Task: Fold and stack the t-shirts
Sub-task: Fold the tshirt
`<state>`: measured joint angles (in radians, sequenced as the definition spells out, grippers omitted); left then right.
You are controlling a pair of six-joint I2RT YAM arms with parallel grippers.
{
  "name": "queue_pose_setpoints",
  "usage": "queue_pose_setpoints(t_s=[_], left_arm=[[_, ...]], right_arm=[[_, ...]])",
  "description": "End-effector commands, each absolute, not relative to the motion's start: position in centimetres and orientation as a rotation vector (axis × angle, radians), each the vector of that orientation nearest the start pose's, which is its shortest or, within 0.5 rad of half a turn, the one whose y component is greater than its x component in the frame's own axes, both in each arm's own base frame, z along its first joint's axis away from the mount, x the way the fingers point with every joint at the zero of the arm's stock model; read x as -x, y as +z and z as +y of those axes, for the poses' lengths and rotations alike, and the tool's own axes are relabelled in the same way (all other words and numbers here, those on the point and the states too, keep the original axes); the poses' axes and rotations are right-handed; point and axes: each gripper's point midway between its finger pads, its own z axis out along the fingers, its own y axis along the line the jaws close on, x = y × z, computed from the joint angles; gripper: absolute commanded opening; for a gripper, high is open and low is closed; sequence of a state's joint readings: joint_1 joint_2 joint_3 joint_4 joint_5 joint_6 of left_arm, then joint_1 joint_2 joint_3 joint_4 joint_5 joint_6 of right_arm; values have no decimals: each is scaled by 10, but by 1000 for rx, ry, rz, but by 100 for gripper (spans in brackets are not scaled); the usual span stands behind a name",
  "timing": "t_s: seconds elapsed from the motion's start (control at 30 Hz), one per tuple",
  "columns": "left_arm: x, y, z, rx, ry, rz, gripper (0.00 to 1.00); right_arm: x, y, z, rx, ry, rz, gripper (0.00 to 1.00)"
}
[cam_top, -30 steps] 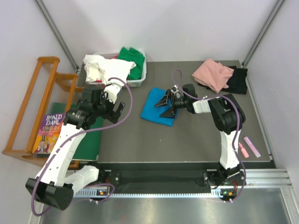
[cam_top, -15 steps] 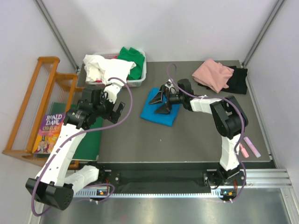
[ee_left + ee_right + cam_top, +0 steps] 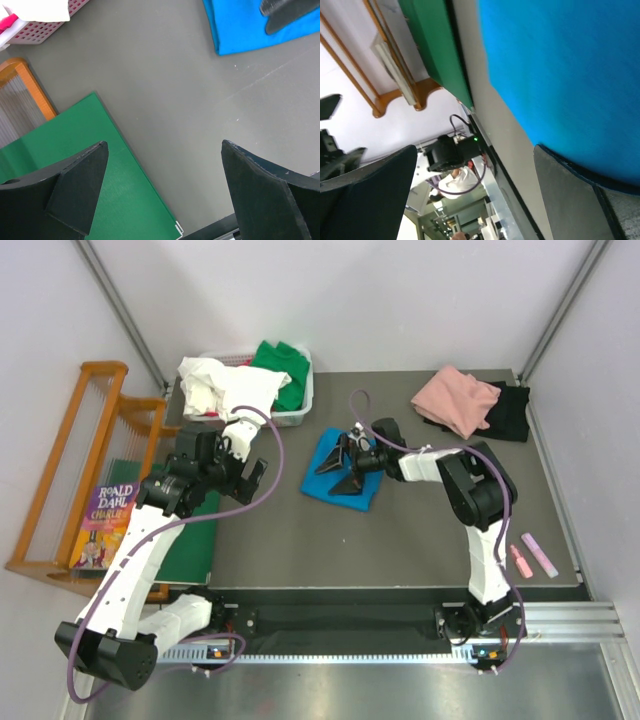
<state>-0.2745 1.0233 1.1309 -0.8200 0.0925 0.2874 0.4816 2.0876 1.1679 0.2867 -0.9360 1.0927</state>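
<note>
As the blue t-shirt lies folded into a flat rectangle near the middle of the desk, the right arm's fingers hover low over it. Over the last second they have slid leftward across the shirt, from its right half towards its left edge. They are spread as wide as they go and hold nothing. The shirt itself looks unmoved.

This suggests the folding of this shirt is done. The arm seems to be lining up on it, either to smooth it or to lift it onto a stack.

A pink t-shirt lies crumpled on a black t-shirt at the far right corner. A white t-shirt and a green t-shirt sit unfolded in a basket at the far left.

To the left, the left arm's fingers have not moved. They are wide apart and empty, above bare desk beside a green board.
</note>
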Motion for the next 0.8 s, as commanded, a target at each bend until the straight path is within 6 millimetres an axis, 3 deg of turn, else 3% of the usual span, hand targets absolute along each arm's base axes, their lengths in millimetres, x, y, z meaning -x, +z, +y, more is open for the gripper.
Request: queue_pose_setpoints(t_s=[0.0, 0.03, 0.1, 0.2, 0.23, 0.37, 0.53, 0.6, 0.67, 0.77], left_arm=[[-276, 252, -83, -670, -107, 2115, 99], [-276, 252, -83, -672, -107, 2116, 99], [-276, 253, -83, -669, -106, 2114, 99], [-275, 253, -82, -668, -103, 2115, 99], [-275, 253, -81, -667, -97, 2115, 99], [-275, 253, -81, -669, -94, 2111, 99], [-274, 254, -80, -668, -91, 2105, 99], [-274, 253, -81, -670, -94, 2106, 99], [-273, 254, -81, -669, -97, 2106, 99], [-273, 254, -81, -671, -97, 2102, 99]], right_arm=[[-357, 151, 371, -17, 1805, 2434, 100], [-368, 175, 377, 20, 1817, 2374, 100], [-380, 200, 384, 47, 1834, 2321, 100], [-389, 199, 390, 27, 1858, 2322, 100], [-392, 195, 391, 29, 1867, 2315, 100], [-393, 143, 393, -69, 1882, 2390, 100], [-376, 75, 386, -191, 1858, 2521, 100], [-371, 59, 382, -213, 1845, 2559, 100], [-372, 55, 380, -223, 1840, 2567, 100], [-375, 82, 384, -157, 1844, 2507, 100]])
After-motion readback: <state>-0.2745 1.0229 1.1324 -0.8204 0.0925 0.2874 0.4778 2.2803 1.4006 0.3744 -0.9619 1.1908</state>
